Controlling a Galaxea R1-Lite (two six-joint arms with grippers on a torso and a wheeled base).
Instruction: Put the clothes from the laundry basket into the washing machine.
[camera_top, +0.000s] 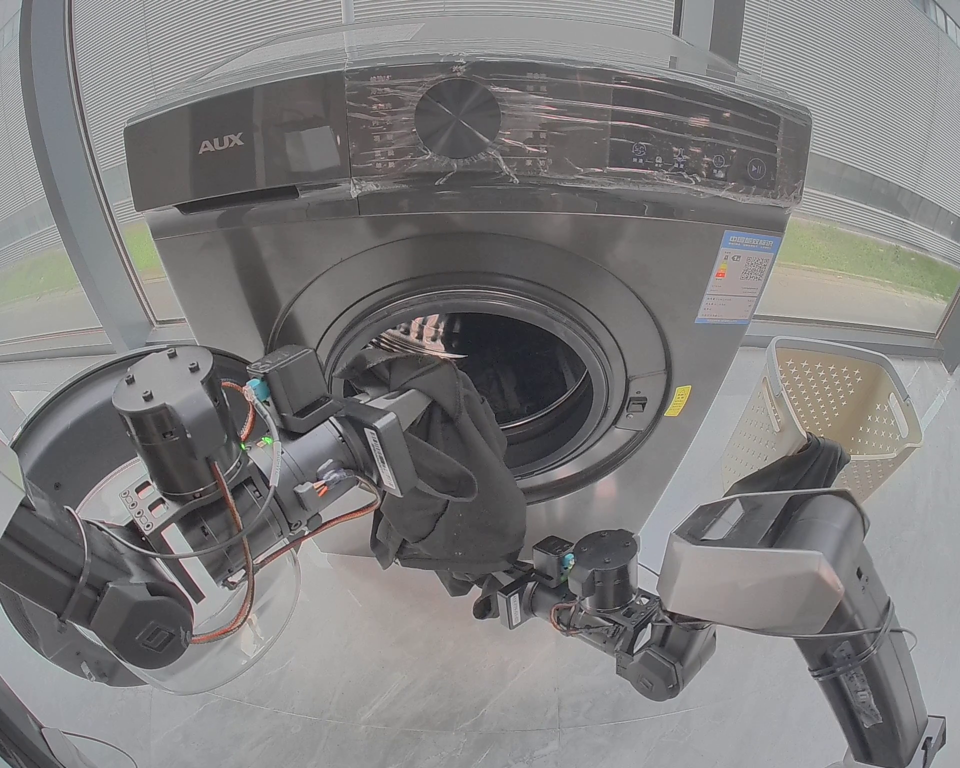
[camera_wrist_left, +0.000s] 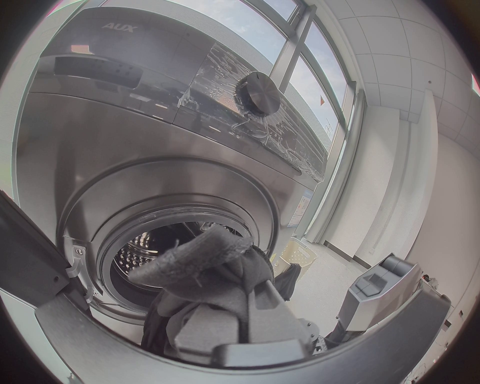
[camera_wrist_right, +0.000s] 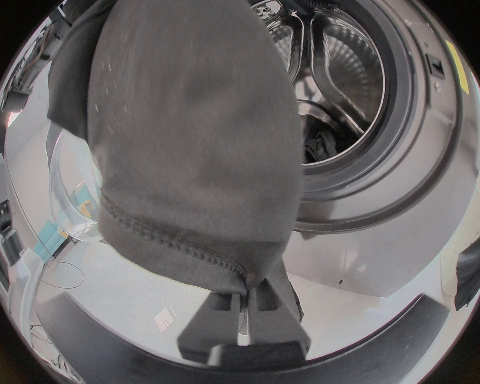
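Garment: dark grey garment (camera_top: 455, 480), centre of the head view, draped in front of the lower left rim of the drum opening (camera_top: 530, 370), not yet inside.
Left end effector (camera_wrist_left: 245, 320): clenched on the garment's upper bunch, at the mouth of the opening.
Right end effector (camera_wrist_right: 245, 312): clenched on the lower hem, below centre in the head view, lower than the opening.
Washing machine (camera_top: 640, 260): round door (camera_top: 265, 610) swung open at lower left.
Laundry basket (camera_top: 840, 400): right of frame beside the machine, another dark cloth (camera_top: 800, 470) hanging over its rim.
Risk: if released here, likely drop to the floor; loose folds could catch on the rim or trail outside if only the top goes in; hem needs lifting first.
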